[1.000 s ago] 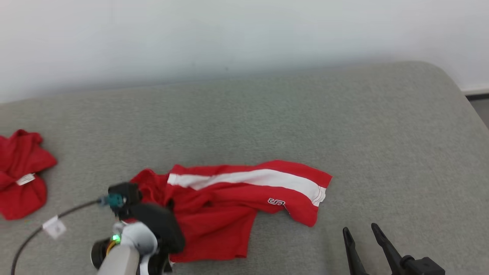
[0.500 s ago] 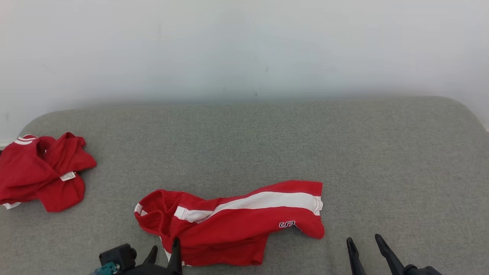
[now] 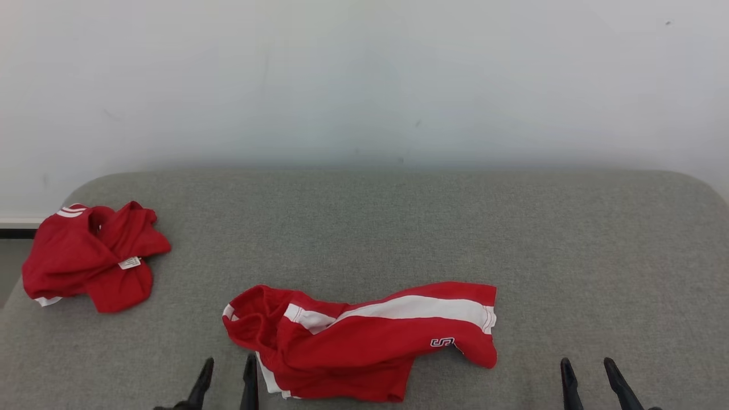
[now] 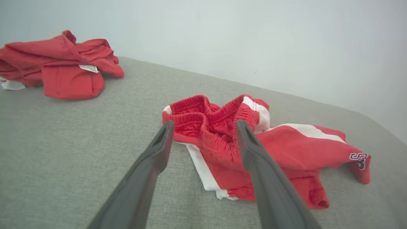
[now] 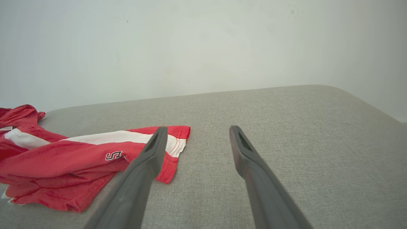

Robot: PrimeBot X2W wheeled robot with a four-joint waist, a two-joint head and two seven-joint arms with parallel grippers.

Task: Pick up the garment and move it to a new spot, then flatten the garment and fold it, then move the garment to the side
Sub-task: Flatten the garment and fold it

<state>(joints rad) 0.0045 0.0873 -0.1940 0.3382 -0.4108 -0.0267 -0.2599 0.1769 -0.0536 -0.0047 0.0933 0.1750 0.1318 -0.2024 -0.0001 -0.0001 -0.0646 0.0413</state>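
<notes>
Shorts lie crumpled on the tabletop, near middle. From left: a spare red heap; left pincer, wide open, empty, beside the waistband; right pincer likewise, past the hem. Grabbing one waistband layer could drag it twisted. The folded-under leg is seemingly hidden.

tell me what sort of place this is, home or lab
Likely a lab or test setup for cloth handling: a broad grey fabric-covered padded surface against a bare white wall, with crumpled red shorts with a white side stripe and a second bunched red garment lying on it.
</notes>
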